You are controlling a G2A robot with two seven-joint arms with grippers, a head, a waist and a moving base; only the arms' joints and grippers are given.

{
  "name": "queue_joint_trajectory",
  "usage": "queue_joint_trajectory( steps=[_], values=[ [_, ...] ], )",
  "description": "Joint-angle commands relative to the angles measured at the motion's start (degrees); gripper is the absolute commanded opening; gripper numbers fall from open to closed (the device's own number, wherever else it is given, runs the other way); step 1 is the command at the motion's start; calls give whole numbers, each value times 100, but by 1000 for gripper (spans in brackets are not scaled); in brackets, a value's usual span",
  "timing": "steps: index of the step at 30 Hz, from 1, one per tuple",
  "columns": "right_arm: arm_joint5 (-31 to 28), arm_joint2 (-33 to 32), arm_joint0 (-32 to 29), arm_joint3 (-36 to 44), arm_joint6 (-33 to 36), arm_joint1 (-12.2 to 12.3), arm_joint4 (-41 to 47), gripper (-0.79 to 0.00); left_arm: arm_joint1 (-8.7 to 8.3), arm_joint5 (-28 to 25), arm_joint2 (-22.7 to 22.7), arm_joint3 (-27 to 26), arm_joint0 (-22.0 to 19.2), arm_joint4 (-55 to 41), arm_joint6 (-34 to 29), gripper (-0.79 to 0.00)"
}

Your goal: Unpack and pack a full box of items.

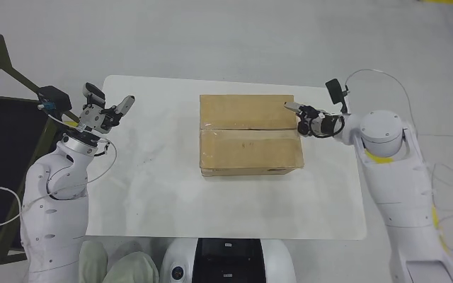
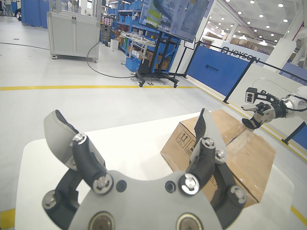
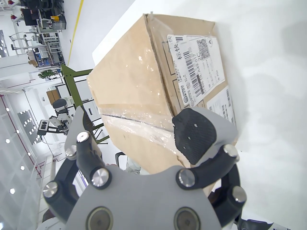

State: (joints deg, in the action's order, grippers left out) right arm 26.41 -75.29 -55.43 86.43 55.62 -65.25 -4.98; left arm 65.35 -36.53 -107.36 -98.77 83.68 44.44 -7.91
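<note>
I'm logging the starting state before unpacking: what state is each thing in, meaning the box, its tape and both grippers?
Box: closed, top flaps down.
Tape: in place along the top seam.
Left gripper: open, empty, well away from the box.
Right gripper: open, empty, at the box's end by the seam.

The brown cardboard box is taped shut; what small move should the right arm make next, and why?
Probably ease the open right tool onto the clear tape strip at the brown cardboard box's end. The flaps are sealed along it, this tool hangs beside its end, and the left tool is away at the white table's corner.
</note>
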Motion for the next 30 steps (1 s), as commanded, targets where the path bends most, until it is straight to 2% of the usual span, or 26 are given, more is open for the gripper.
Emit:
queue_joint_trajectory(
  steps=[1,13,30],
  values=[
    [0,-22,-31,15,-25,11,29,0,0,0,0,0,0,0,0,0],
    [7,-40,-94,-38,-200,49,176,0,0,0,0,0,0,0,0,0],
    [-268,412,46,-229,-293,-13,639,0,0,0,0,0,0,0,0,0]
  ],
)
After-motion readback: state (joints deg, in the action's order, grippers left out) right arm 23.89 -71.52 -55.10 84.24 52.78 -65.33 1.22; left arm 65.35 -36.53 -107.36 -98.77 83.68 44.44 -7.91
